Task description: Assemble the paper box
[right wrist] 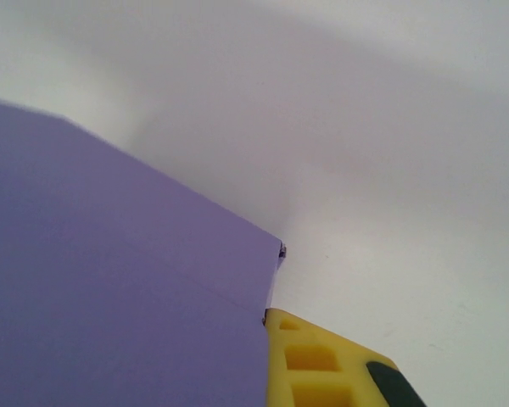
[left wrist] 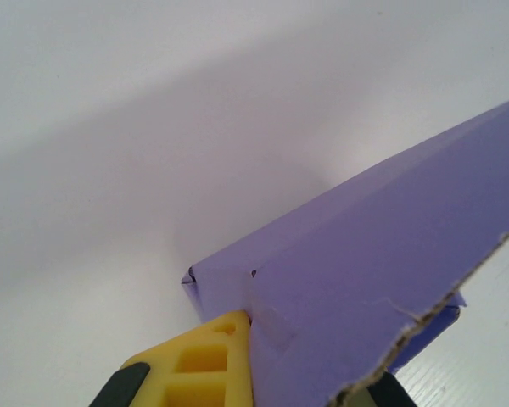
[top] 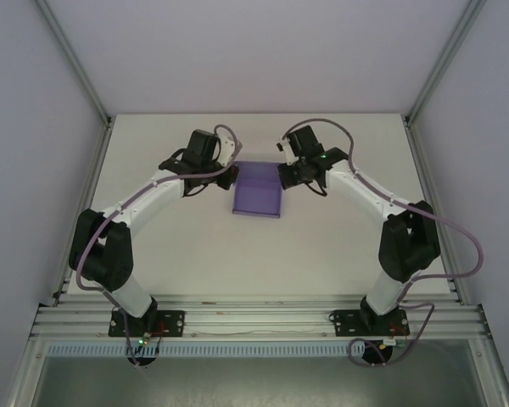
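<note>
Pinching the paper box [top: 258,197] by its far corners, my left gripper [top: 232,175] and right gripper [top: 283,175] flank it, both closed tight.

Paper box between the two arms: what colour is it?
The paper box is plain purple, a lavender shade, clearest in the top external view.

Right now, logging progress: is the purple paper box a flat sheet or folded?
Folded, at least partly: the paper box shows a raised crease along its top and a second layer beneath its torn edge.
</note>
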You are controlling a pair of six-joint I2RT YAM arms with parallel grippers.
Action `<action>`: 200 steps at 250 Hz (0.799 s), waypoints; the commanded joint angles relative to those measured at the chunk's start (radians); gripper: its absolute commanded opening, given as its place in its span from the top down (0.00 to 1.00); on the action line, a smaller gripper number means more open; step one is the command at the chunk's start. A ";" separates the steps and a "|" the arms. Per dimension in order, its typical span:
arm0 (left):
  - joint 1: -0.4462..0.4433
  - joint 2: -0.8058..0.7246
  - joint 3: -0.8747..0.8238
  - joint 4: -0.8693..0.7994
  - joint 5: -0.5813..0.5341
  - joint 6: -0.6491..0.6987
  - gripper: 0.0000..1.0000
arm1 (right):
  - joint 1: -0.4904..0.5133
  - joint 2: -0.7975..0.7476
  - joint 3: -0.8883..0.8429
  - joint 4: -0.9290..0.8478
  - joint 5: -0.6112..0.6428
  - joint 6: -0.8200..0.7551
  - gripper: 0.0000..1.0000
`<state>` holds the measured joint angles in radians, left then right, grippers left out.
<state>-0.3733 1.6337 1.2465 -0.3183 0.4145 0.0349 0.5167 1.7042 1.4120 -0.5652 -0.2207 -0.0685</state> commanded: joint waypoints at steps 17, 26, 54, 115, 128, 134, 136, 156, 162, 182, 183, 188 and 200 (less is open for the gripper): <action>-0.008 -0.017 -0.056 0.117 -0.019 -0.193 1.00 | 0.059 -0.007 -0.030 0.175 0.080 0.304 1.00; -0.008 -0.014 -0.065 0.127 -0.034 -0.217 1.00 | 0.072 -0.005 -0.030 0.184 0.106 0.323 1.00; -0.012 -0.006 -0.104 0.177 0.030 -0.278 1.00 | 0.091 0.004 -0.024 0.199 0.147 0.383 0.99; -0.021 -0.030 -0.189 0.255 -0.030 -0.383 1.00 | 0.117 0.031 -0.053 0.288 0.171 0.476 0.99; -0.023 -0.029 -0.199 0.268 -0.034 -0.392 1.00 | 0.122 0.036 -0.056 0.298 0.184 0.485 1.00; -0.024 -0.029 -0.201 0.269 -0.037 -0.391 1.00 | 0.125 0.040 -0.056 0.298 0.191 0.485 1.00; -0.024 -0.027 -0.201 0.270 -0.039 -0.390 1.00 | 0.127 0.042 -0.055 0.298 0.191 0.484 1.00; -0.028 -0.018 -0.198 0.261 -0.053 -0.396 1.00 | 0.141 0.044 -0.057 0.298 0.207 0.465 1.00; -0.029 -0.014 -0.197 0.263 -0.052 -0.397 1.00 | 0.145 0.045 -0.059 0.297 0.217 0.456 1.00; -0.038 -0.004 -0.200 0.271 -0.047 -0.402 1.00 | 0.158 0.042 -0.066 0.294 0.256 0.437 1.00; -0.038 -0.004 -0.199 0.270 -0.047 -0.402 1.00 | 0.159 0.042 -0.067 0.295 0.257 0.436 1.00; -0.041 -0.003 -0.200 0.269 -0.046 -0.400 1.00 | 0.161 0.041 -0.072 0.294 0.261 0.432 1.00; -0.044 0.001 -0.203 0.267 -0.052 -0.401 1.00 | 0.164 0.038 -0.080 0.297 0.272 0.426 1.00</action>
<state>-0.3866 1.6306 1.0645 -0.0681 0.3283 -0.3290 0.6472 1.7607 1.3441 -0.4015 0.0475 0.3420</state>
